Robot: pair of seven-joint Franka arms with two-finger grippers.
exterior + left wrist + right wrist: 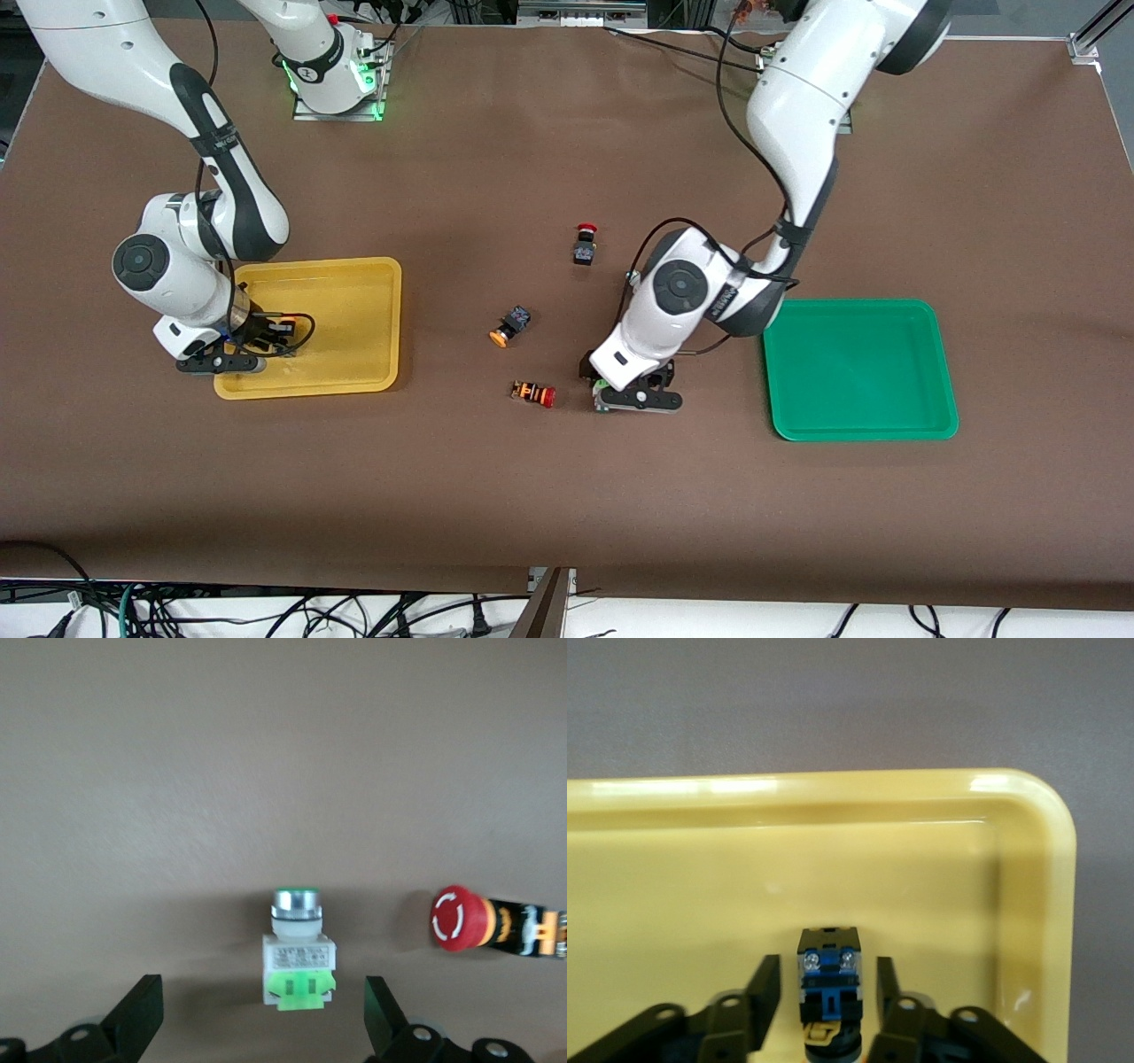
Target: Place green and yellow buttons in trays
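My left gripper [636, 397] [263, 1020] is open, low over the table, straddling a silver-white switch with a light-green block [299, 955], which lies free between the fingers. My right gripper [252, 344] [826, 997] is open inside the yellow tray [354, 292] [673, 904]. A black switch with a blue block [827, 988] lies on the tray floor between its fingers, with a gap on each side. Another black switch with a yellow-orange cap [509, 326] lies mid-table. The green tray [864, 434] is toward the left arm's end. A second silver-white switch is partly hidden by the left arm.
An orange-striped switch with a red cap [533, 392] [483, 926] lies beside the left gripper, toward the right arm's end. A black switch with a red cap [585, 244] stands farther from the front camera. The green tray holds nothing.
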